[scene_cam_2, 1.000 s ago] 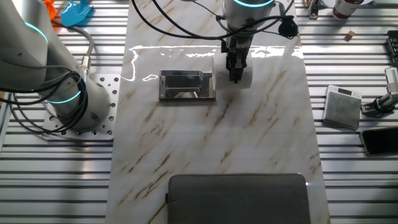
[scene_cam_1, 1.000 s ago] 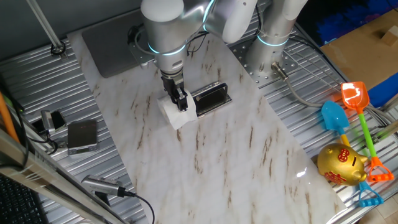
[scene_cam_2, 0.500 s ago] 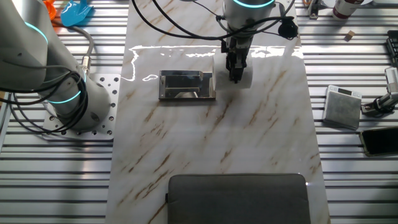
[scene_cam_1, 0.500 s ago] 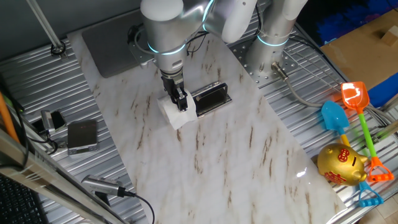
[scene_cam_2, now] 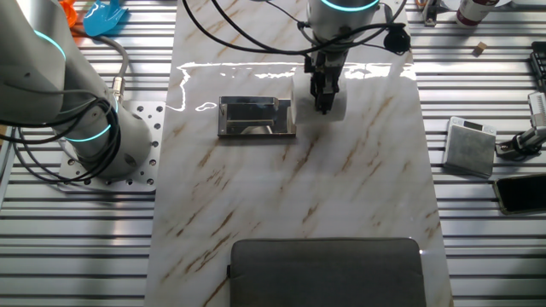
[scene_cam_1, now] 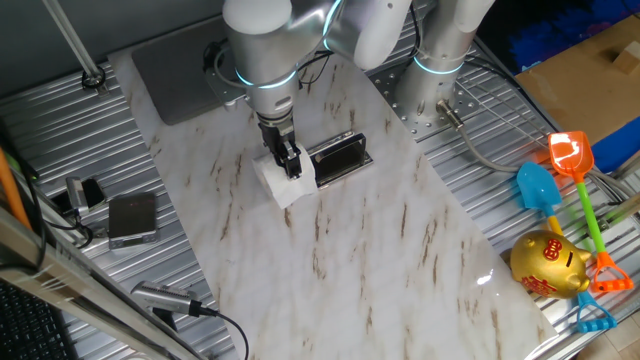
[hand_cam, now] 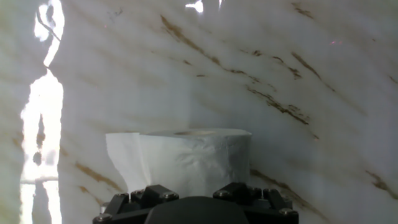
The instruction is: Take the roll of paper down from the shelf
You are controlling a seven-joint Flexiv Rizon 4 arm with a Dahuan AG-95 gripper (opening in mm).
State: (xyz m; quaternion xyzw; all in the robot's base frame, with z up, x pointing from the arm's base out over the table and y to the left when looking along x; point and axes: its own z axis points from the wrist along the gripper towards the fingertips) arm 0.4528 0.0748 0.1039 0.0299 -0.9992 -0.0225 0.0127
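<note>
The roll of paper (scene_cam_1: pixel 281 186) is white and lies on its side on the marble tabletop, just left of the shelf (scene_cam_1: pixel 339 158). The shelf is a small dark rack with shiny metal edges, and nothing rests on it. My gripper (scene_cam_1: pixel 290 166) comes straight down onto the roll's top, its narrow fingers close together and shut on the roll's wall. In the other fixed view the gripper (scene_cam_2: pixel 323 101) covers part of the roll (scene_cam_2: pixel 335 106), to the right of the shelf (scene_cam_2: pixel 256 117). In the hand view the roll (hand_cam: pixel 186 162) fills the lower middle; a loose sheet hangs at its left.
A large grey mat (scene_cam_1: pixel 180 68) lies at the table's far end. A flat grey box (scene_cam_1: pixel 133 217) sits on the ribbed metal to the left. Plastic shovels (scene_cam_1: pixel 562 160) and a gold piggy bank (scene_cam_1: pixel 548 263) lie at the right. The arm's base (scene_cam_2: pixel 94 128) stands beside the table.
</note>
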